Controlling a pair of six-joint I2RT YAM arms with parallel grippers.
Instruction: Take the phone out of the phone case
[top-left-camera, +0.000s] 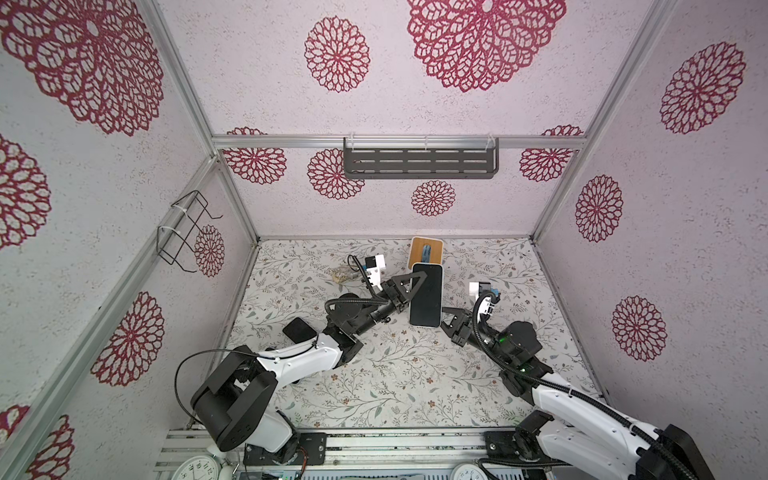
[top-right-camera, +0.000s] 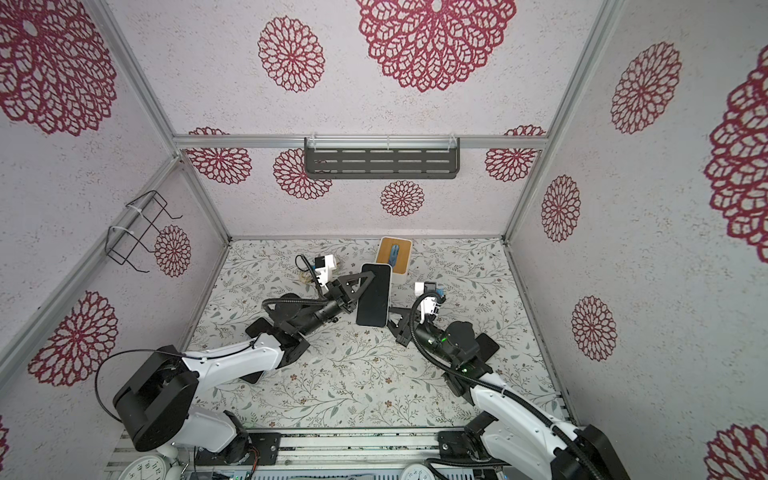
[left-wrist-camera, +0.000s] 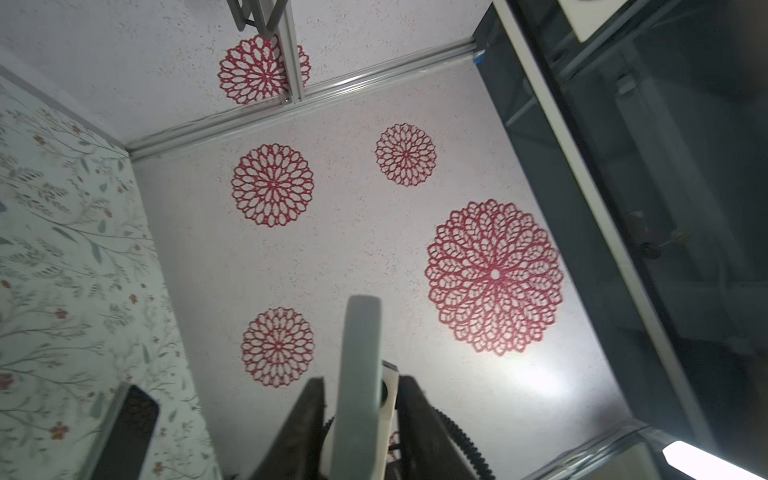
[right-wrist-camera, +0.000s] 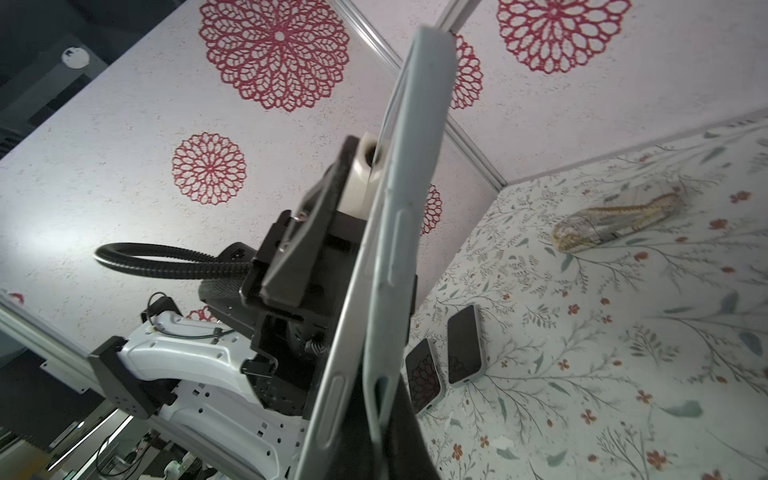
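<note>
A robot lab test booth; aluminium frame (top-left-camera: 399, 141), patterned wall panels (top-left-camera: 291, 208); two arms (top-left-camera: 299, 359) on a mounting rail (top-left-camera: 415, 446).

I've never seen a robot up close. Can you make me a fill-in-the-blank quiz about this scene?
The black-screened phone in a pale grey case is held above the floral-patterned table, screen facing ____. Behind it stands a white box with a ____ top. The right wrist view shows ____ more phones lying flat.
Missing words: up; wooden; two.
</note>
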